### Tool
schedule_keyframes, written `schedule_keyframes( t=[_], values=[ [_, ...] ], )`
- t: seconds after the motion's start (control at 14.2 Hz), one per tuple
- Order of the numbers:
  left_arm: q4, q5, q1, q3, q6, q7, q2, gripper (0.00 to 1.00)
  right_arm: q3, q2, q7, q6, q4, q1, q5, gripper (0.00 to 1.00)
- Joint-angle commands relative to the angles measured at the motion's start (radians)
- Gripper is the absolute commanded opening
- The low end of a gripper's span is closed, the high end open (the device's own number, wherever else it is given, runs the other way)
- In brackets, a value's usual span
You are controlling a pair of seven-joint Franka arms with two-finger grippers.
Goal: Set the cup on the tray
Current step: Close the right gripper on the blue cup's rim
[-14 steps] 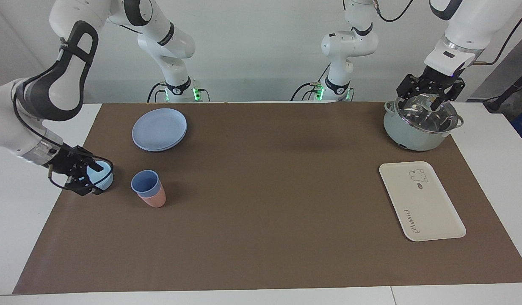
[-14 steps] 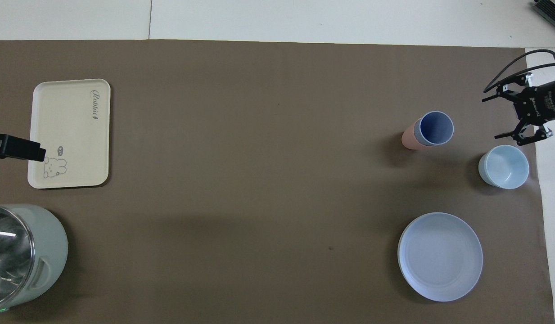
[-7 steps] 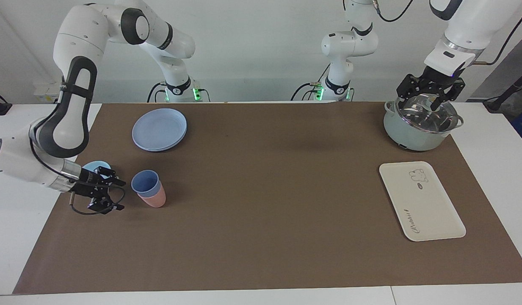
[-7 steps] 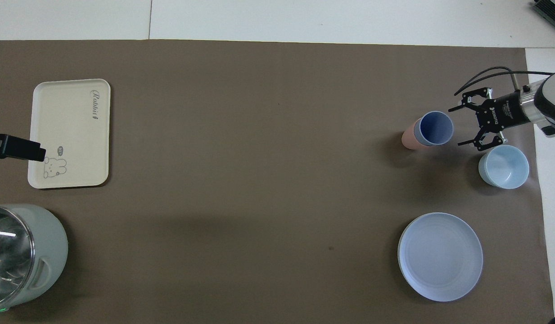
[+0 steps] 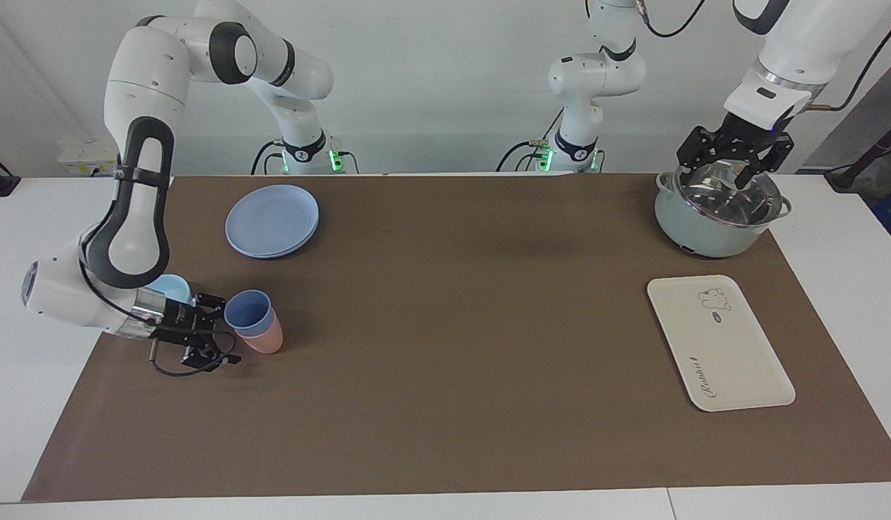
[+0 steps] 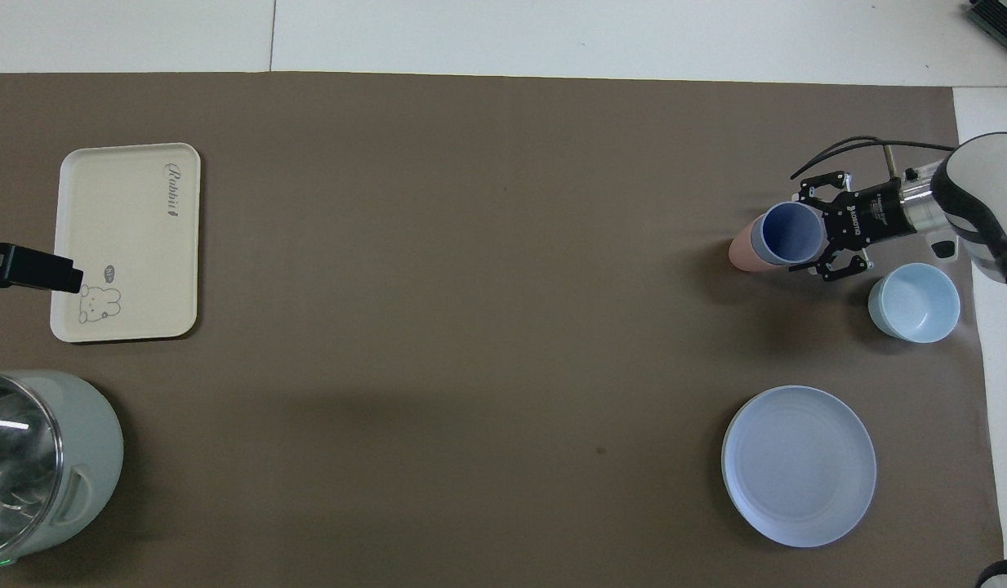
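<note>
The periwinkle-blue cup (image 5: 248, 312) (image 6: 789, 233) sits nested inside a salmon-pink tumbler (image 5: 266, 341) (image 6: 740, 250) on the brown mat, toward the right arm's end of the table. My right gripper (image 5: 212, 329) (image 6: 822, 229) is low and level with the cup, right beside it. It is open, with one finger on each side of the cup's rim line and nothing held. The cream tray (image 5: 734, 361) (image 6: 127, 245) lies flat at the left arm's end. My left gripper (image 5: 734, 162) waits, open, over the tray.
A light-blue bowl (image 5: 172, 287) (image 6: 914, 302) stands close beside the right wrist. A round blue plate (image 5: 272, 220) (image 6: 797, 465) lies nearer to the robots than the cup. A pale-green pot (image 5: 712, 220) (image 6: 37, 457) with a glass lid stands near the tray.
My right gripper has swung from the bowl's outer side across to the cup stack, and its fingers now flank the cup. The left arm, the cup and the tray have not moved.
</note>
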Motion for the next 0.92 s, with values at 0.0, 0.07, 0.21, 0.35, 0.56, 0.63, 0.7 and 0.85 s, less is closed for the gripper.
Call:
schedule_keyframes(
  t=[0.0, 0.07, 0.21, 0.35, 0.56, 0.63, 0.7, 0.85],
  values=[
    [-0.025, 0.003, 0.011, -0.006, 0.008, -0.007, -0.020, 1.00, 0.005, -0.042, -0.017, 0.018, -0.059, -0.005, 0.070, 0.98],
    [-0.025, 0.003, 0.011, -0.006, 0.008, -0.007, -0.020, 1.00, 0.005, -0.051, -0.020, 0.016, -0.079, -0.005, 0.079, 0.98],
    [-0.025, 0.003, 0.011, -0.006, 0.008, -0.007, -0.020, 1.00, 0.005, -0.062, -0.066, 0.021, -0.111, -0.004, 0.095, 0.98],
    [-0.025, 0.003, 0.011, -0.006, 0.008, -0.007, -0.020, 1.00, 0.005, -0.062, -0.069, 0.027, -0.111, -0.004, 0.139, 0.98],
    [-0.025, 0.003, 0.011, -0.006, 0.008, -0.007, -0.020, 1.00, 0.007, -0.073, -0.072, 0.025, -0.137, 0.000, 0.156, 0.98],
    [-0.025, 0.003, 0.011, -0.006, 0.008, -0.007, -0.020, 1.00, 0.007, -0.079, -0.072, 0.025, -0.153, 0.001, 0.158, 0.98],
    [-0.025, 0.003, 0.011, -0.006, 0.008, -0.006, -0.020, 1.00, 0.007, -0.082, -0.072, 0.024, -0.162, 0.019, 0.162, 0.98],
    [-0.025, 0.003, 0.011, -0.006, 0.008, -0.007, -0.020, 1.00, 0.007, -0.084, -0.071, 0.019, -0.167, 0.039, 0.165, 0.80]
  ],
)
